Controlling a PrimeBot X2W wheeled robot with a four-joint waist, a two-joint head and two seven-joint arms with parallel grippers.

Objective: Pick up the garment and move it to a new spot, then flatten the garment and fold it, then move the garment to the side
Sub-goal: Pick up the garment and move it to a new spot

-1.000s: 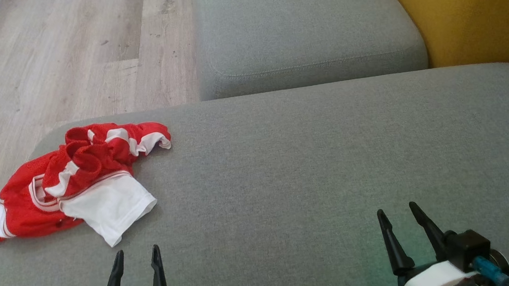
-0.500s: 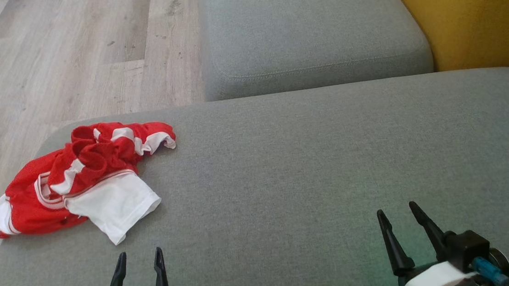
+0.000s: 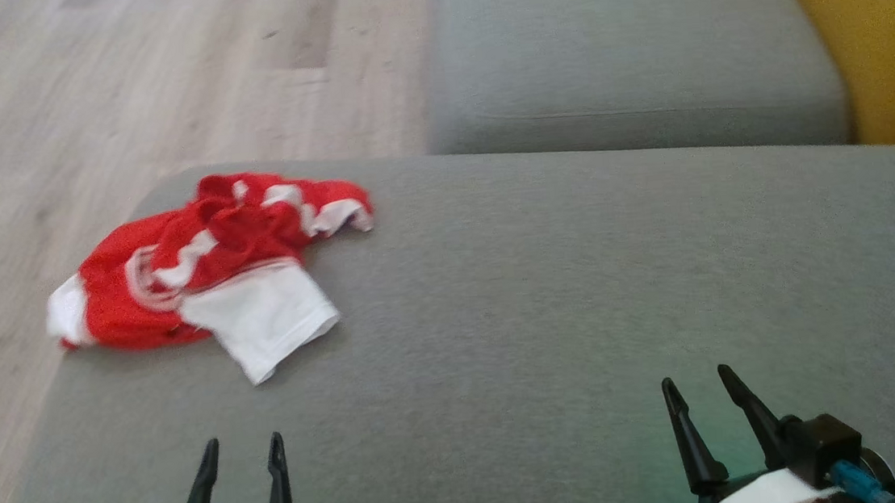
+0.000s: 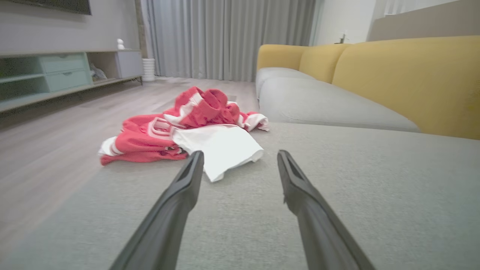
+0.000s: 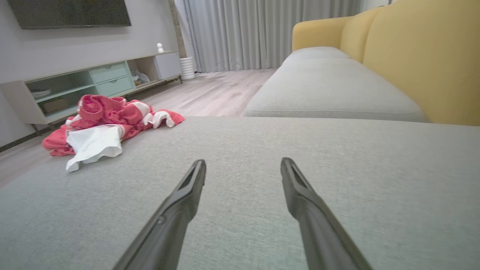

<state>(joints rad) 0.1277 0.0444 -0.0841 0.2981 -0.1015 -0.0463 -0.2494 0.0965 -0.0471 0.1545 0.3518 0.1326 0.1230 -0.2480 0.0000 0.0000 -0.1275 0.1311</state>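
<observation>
Red-and-white jersey [image 3: 206, 272] lies crumpled at the far-left corner of the grey cushion [image 3: 548, 291], so reach your left gripper [image 3: 240, 449] (fingers spread and empty, like those of the right gripper [image 3: 696, 385]) forward and pinch the raised red folds, not the flat white sleeve [image 3: 267, 320].

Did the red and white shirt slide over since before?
No. The garment sits at the same far-left corner of the grey cushion as before. The whole head view shifted together, so the camera turned, not the garment.

Soft, even daylight, faint shadows, motion-smeared head view, sharper wrist views with wide-angle bowing at edges.
</observation>
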